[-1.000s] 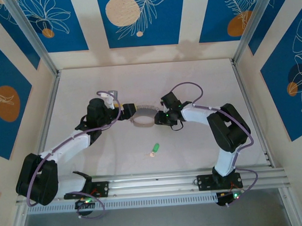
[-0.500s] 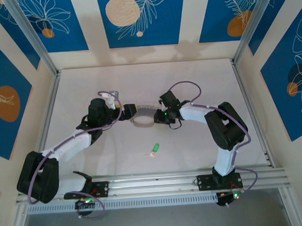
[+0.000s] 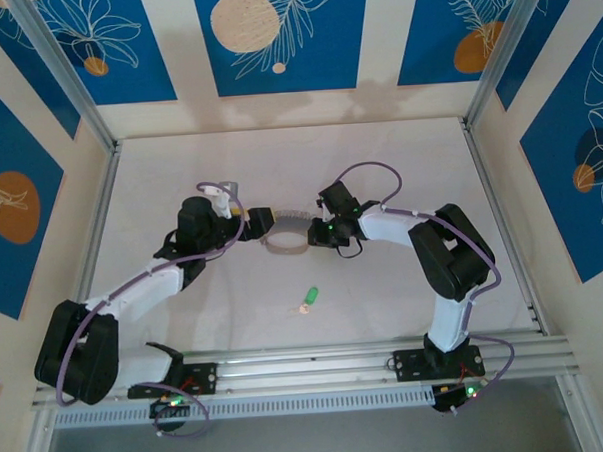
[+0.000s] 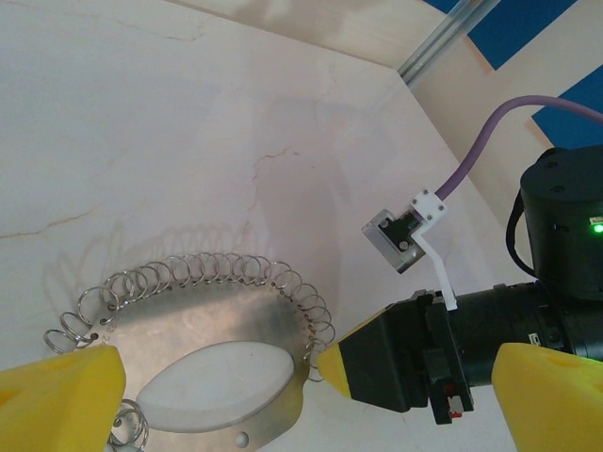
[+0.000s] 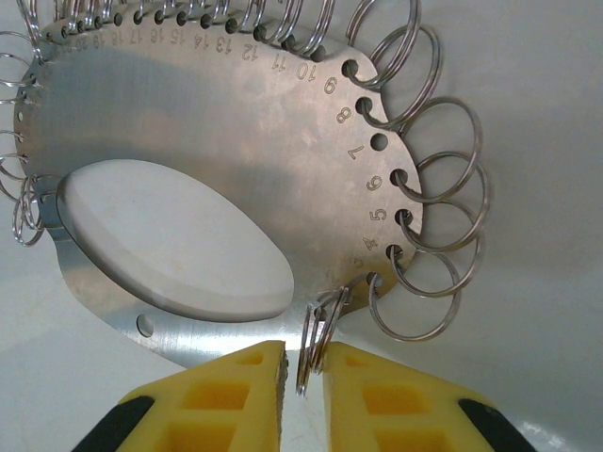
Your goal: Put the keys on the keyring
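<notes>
right gripper (image 5: 301, 377) fingers pinched small ring (image 5: 316, 325) on keyring (image 5: 226, 141), lower centre | left gripper (image 4: 283, 386) spread | advice: grip firmly, pry gently

Green-headed key (image 3: 310, 295), silvery keyring (image 5: 226, 179), yellow right gripper (image 5: 303, 395), blue floral walls (image 3: 273, 37).

Black-and-white arms (image 3: 144, 283), purple cables, yellow fingertips (image 5: 217, 400).

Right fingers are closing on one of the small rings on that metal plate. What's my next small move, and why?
Probably finish closing the right gripper: the small split ring stands edge-on between its yellow fingers, not clearly clamped. The left gripper is above and beside the numbered ring plate, open. The green key lies untouched on the table.
</notes>
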Motion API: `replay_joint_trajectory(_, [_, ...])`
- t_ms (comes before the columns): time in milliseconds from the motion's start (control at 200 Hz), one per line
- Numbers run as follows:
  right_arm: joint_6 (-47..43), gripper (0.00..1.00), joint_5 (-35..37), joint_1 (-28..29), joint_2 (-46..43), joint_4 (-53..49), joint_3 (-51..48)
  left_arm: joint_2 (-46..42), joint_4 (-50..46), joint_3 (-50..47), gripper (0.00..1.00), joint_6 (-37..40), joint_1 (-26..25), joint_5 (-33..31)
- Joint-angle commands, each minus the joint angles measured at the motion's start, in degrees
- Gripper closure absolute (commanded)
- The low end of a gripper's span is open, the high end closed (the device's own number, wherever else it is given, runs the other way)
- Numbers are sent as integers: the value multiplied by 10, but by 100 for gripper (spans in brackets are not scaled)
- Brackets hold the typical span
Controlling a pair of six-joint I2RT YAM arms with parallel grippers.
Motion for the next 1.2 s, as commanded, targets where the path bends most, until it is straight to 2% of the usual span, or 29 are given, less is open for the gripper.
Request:
replay_joint_trajectory(0, [-5,81,-8,-4,7,2,-6,3,14,-6,0,-6,-6,14])
replay_joint_trajectory(420, [6,77,-13,-5,11,16,-24,4,15,-3,0,-6,-8,15])
replay_joint_trajectory(815, [20,78,-20,-4,3,36,-42,10,19,-4,0,-7,-10,15])
replay_joint_trajectory(1040, [26,87,-26,-5,3,44,-44,13,22,-3,0,-7,-11,15])
replay_joint_trajectory(1195, [26,100,-28,-5,1,45,-44,11,19,-3,0,-7,-12,13])
